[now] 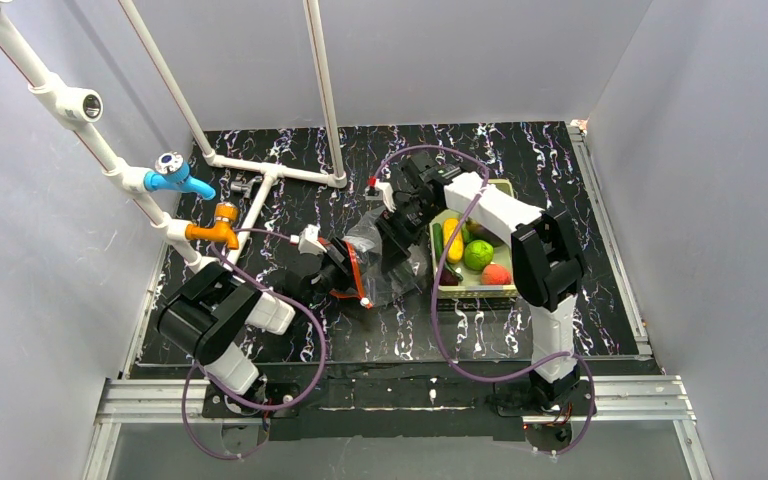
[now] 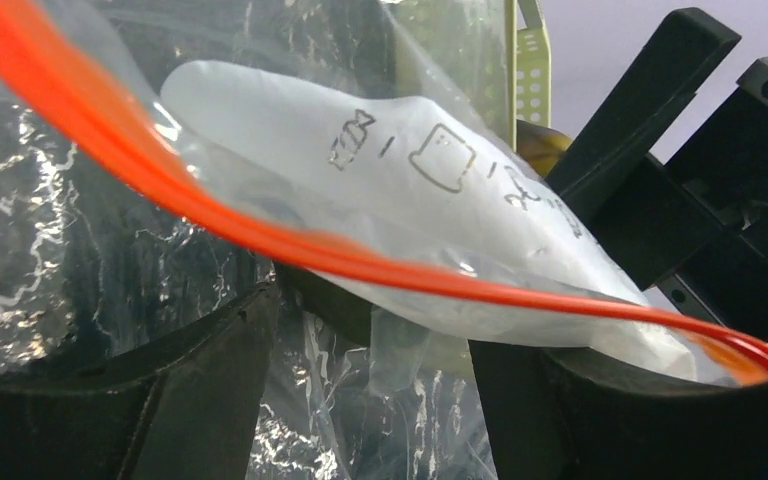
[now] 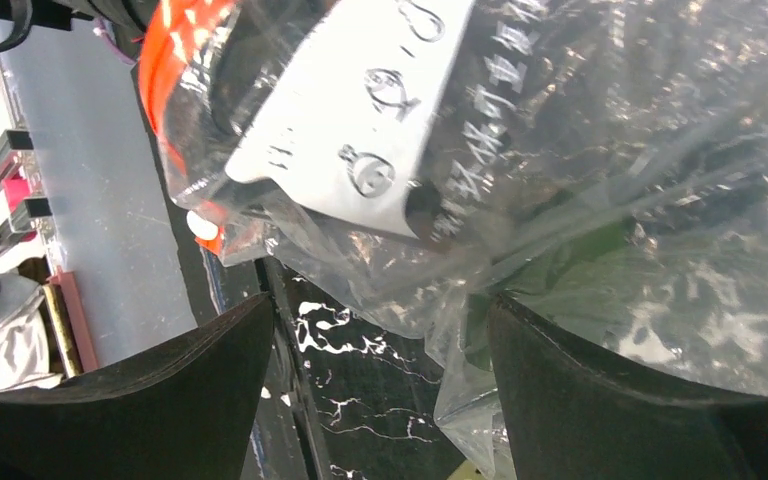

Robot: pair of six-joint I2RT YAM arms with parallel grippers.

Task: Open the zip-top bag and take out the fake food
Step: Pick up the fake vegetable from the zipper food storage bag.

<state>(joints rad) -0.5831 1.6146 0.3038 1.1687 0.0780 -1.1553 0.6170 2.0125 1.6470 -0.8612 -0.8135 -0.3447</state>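
Top view: left arm reaches in low, left gripper at the zip-top bag. Right arm arches over, right gripper nose-down on it. Fake food sits in the basket alongside.
Left wrist: jaws apart, orange zipper strip crossing above.
Right wrist: jaws wide, bag film between.

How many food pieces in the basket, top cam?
At least 5: cucumber far left, yellow piece beside it, green fruit centre, tomato near right corner, eggplant near left corner. More may hide under the right arm.
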